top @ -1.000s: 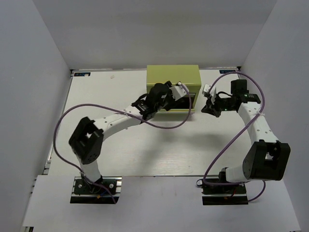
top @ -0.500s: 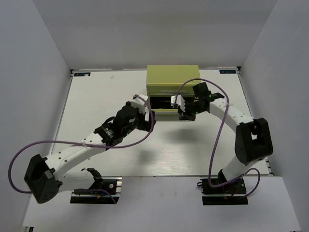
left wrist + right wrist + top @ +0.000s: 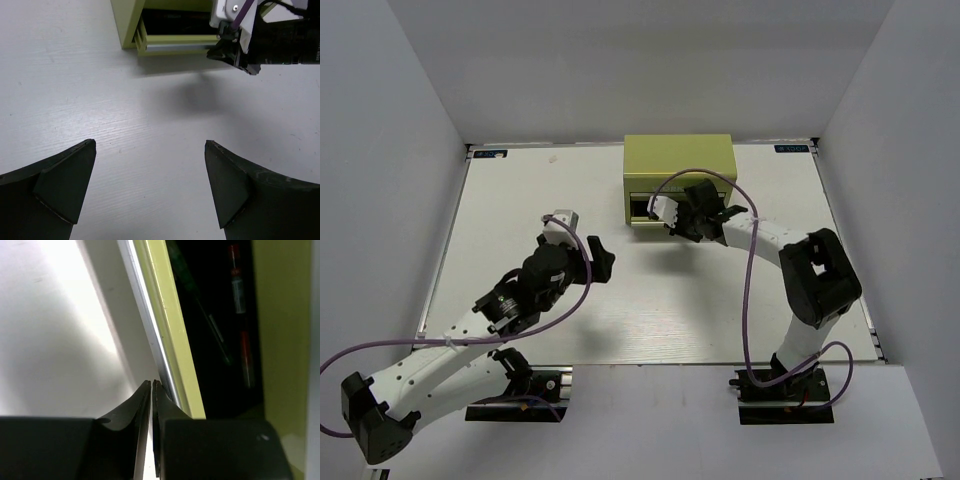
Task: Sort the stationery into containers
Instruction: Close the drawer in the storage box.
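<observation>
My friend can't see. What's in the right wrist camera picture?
Two black fingers, almost touching, point at the front edge of an open yellow-green drawer. Inside its dark space lie a dark green pen and a red pen.

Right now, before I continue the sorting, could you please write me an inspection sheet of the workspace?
Surface: white table.
Job's things: yellow-green tool chest, one drawer partly open; dark green pen and red pen lie inside it; other pens not seen.
Clutter: nothing seen.
End effectors: left end effector open, above bare table; right end effector nearly shut, empty, tips at the drawer's front edge.
Cables: purple cables loop loosely along both arms.
Surroundings: plain pale walls on three sides.
</observation>
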Available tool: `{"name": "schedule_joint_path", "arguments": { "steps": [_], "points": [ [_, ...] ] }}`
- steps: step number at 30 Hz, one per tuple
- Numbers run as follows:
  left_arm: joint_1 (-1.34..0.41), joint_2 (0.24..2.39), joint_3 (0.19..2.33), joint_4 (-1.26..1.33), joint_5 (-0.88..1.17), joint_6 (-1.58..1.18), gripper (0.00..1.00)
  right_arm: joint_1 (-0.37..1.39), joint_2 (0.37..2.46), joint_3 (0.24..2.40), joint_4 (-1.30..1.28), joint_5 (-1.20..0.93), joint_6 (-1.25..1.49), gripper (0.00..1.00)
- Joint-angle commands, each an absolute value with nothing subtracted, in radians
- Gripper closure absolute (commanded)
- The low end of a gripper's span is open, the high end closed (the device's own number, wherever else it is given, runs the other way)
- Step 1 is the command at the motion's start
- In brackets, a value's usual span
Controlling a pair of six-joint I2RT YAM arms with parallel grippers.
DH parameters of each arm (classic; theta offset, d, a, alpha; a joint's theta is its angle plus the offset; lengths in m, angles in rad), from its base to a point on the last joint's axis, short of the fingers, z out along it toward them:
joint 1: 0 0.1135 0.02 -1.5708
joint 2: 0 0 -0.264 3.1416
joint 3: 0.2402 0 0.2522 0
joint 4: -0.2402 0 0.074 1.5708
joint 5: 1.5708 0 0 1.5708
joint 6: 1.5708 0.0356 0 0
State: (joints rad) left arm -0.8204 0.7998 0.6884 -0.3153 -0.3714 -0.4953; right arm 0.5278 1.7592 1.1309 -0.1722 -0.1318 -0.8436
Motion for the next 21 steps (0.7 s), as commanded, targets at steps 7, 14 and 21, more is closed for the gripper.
{"name": "schedule_joint_path", "arguments": {
  "steps": [7,14,21],
  "points": [
    [-0.824,0.791,0.664,-0.351,-0.417,-0.543,0.01,0.584,1.812,1.111,0.147,0.143,-0.839,0.89],
    [-0.824,0.782,0.652,-0.351,-0.417,-0.563,0.01,0.594,1.859,1.141,0.236,0.259,-0.851,0.88],
    [-0.824,0.762,0.641,-0.342,-0.417,-0.572,0.01,0.591,1.859,1.124,0.265,0.284,-0.848,0.83]
  ]
}}
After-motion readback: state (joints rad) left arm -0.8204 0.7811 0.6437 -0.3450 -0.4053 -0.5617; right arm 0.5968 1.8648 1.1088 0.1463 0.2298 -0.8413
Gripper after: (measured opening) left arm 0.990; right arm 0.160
